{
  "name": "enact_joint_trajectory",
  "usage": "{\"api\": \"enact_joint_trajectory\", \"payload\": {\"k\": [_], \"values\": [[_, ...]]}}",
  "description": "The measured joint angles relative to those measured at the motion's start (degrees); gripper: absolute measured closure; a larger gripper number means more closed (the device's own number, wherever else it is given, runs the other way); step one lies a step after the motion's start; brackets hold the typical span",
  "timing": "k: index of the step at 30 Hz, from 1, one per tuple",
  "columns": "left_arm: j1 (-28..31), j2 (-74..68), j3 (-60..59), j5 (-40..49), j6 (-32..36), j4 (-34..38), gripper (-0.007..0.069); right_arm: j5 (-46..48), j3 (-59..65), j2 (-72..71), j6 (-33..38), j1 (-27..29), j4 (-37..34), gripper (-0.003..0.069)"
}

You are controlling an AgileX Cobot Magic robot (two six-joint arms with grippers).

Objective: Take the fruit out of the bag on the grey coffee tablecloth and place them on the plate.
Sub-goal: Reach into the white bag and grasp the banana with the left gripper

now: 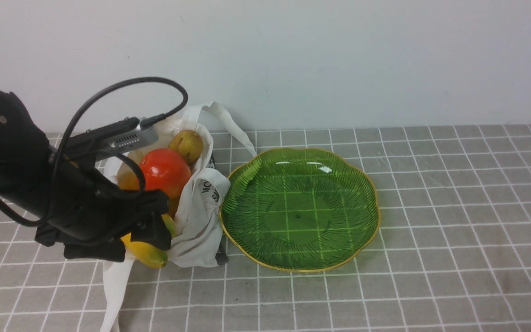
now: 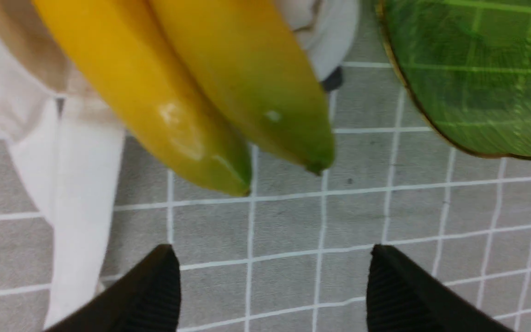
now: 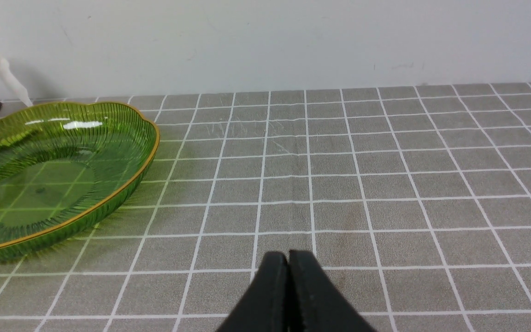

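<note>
Left gripper (image 2: 272, 290) spread, empty, bananas (image 2: 247, 83) just beyond its tips at bag (image 1: 201, 221) mouth, right gripper (image 3: 288, 276) pressed together

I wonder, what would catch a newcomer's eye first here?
The green plate sits mid-table, gold rim shining. Left of it, a red-orange ball sits in the cream bag's mouth. Two bananas poke from its near end, the open left gripper just short of their tips.
</note>
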State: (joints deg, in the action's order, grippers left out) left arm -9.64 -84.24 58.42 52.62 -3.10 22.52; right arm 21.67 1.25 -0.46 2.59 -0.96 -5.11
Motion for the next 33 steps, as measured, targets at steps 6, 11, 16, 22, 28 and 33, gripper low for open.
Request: {"api": "enact_joint_trajectory", "payload": {"k": [6, 11, 16, 22, 28, 33], "values": [[-0.07, -0.88, 3.61, 0.45, 1.22, 1.13, 0.0136, 0.00, 0.00, 0.00, 0.00, 0.00, 0.00, 0.0673], [-0.07, -5.36, 3.64, -1.76, 1.26, 1.19, 0.0136, 0.00, 0.00, 0.00, 0.00, 0.00, 0.00, 0.0673], [-0.07, -9.82, 3.64, -3.04, 1.26, 1.36, 0.0136, 0.00, 0.00, 0.00, 0.00, 0.00, 0.00, 0.0673], [-0.07, -12.27, 3.64, -7.49, 1.26, 1.47, 0.0140, 0.00, 0.00, 0.00, 0.00, 0.00, 0.00, 0.0673], [-0.07, -12.32, 3.64, -8.79, 1.21, 1.23, 0.0315, 0.00, 0.00, 0.00, 0.00, 0.00, 0.00, 0.0673], [-0.07, -9.90, 3.64, -6.03, 1.88, 0.81, 0.0339, 0.00, 0.00, 0.00, 0.00, 0.00, 0.00, 0.0673]]}}
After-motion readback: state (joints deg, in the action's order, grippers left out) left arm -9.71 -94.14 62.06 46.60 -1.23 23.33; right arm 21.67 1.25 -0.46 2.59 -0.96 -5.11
